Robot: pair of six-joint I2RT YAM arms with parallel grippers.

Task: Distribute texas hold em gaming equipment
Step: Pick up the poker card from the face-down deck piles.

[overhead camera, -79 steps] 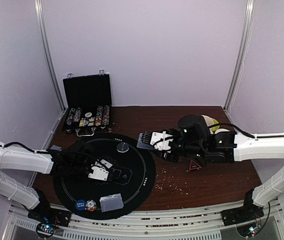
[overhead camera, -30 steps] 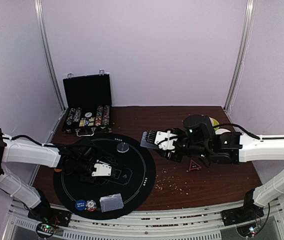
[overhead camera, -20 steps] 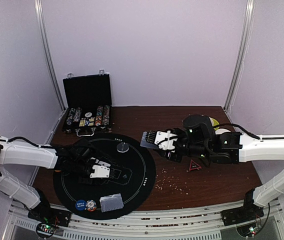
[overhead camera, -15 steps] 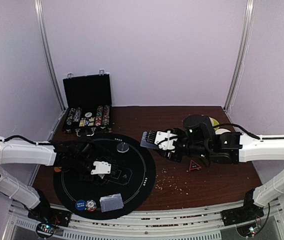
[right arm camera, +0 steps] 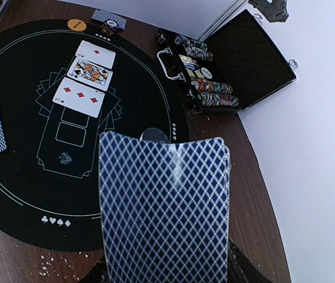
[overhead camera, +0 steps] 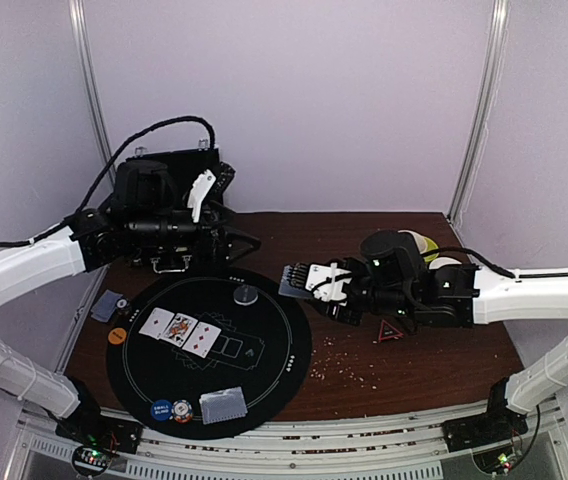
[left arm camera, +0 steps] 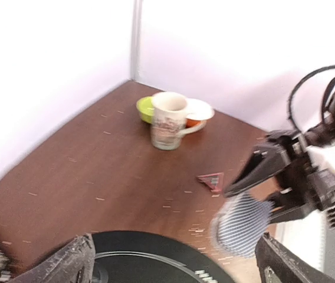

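– What sits on the brown wooden table (overhead camera: 434,350)?
– A round black felt mat (overhead camera: 274,380), with an open black hinged case (right arm camera: 256,53) behind its far left edge.
– And the pincers?
– The left gripper (left arm camera: 175,247) is raised near the case, jaws spread wide with nothing between them. The right gripper (overhead camera: 314,285) is clamped partway on the deck of blue-lattice-backed playing cards (right arm camera: 164,200), just off the mat's right rim.
– Any cards on the mat?
– Three face-up white-faced cards (right arm camera: 89,72) lie in a row left of centre. A face-down pile (overhead camera: 222,405) lies at the near edge.
– Discs?
– There's an orange disc (overhead camera: 116,336) at the left rim. A blue disc (overhead camera: 161,409) and a red-white disc (overhead camera: 182,408) sit side by side next to the pile, and a clear grey disc (overhead camera: 246,295) is at the far side.
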